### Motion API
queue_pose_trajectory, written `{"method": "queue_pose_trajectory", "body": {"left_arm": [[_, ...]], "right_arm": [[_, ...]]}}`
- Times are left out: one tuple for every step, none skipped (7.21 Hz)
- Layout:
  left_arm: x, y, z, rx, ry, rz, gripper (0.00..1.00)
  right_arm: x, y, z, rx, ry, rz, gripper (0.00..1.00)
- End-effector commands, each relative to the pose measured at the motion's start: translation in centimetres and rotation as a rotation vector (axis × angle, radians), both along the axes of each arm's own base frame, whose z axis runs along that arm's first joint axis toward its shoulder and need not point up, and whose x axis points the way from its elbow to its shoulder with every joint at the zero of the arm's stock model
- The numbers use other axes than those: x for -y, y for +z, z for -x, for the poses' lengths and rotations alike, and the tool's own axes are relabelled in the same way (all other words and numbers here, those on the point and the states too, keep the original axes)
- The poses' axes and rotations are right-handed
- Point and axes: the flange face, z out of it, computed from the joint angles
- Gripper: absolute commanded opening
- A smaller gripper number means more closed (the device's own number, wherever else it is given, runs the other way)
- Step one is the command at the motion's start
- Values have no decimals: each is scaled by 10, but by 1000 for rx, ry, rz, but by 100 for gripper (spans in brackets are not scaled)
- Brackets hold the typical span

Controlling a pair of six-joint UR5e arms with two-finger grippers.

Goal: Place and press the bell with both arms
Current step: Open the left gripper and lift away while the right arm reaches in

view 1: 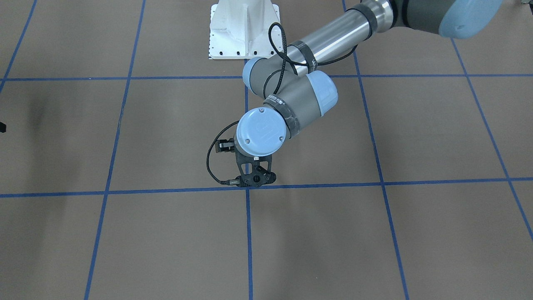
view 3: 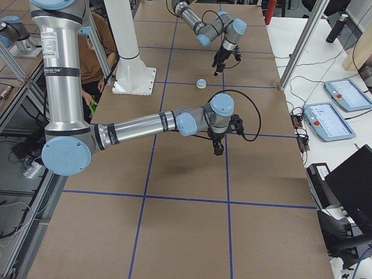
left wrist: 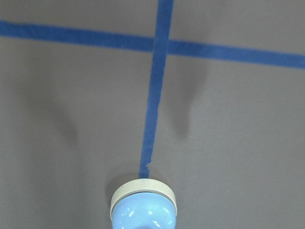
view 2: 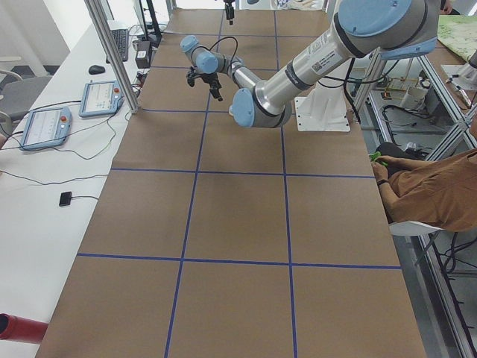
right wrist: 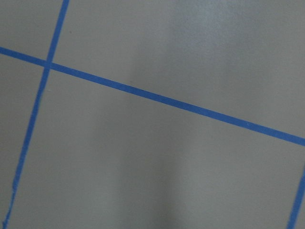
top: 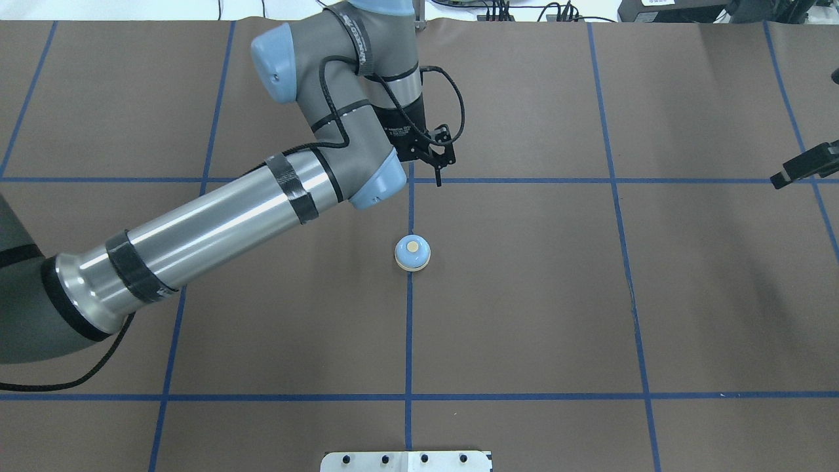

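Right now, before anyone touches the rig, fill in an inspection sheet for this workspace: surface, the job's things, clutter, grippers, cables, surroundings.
Surface: brown table cover, flat, with a blue tape grid.
Job's things: bell upright on a tape line, held by neither arm.
Clutter: nothing seen.
Grippers: left gripper hangs beyond the bell, apart from it; right gripper hangs far off to the robot's right; left open; open or shut unclear for the right.
Cables: black cable looped at the left wrist, off the cover.
Surroundings: white pedestal base; tablets on the side bench; seated person.
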Motion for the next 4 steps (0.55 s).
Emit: {"method": "queue_pose_trajectory", "body": {"left_arm": [[18, 23, 86, -7, -85, -39, 99], [22, 68, 123, -2, -67, -135, 99], [16, 124, 165, 15, -40, -230, 99], [7, 175, 209, 35, -17, -293, 99]], "right_arm": [[-1, -74, 102, 90, 124, 52, 100], [-6, -116, 161, 117, 143, 101, 98], [-24, -156, 211, 154, 134, 154, 60], [-47, -198, 264, 147, 137, 204, 7]]}}
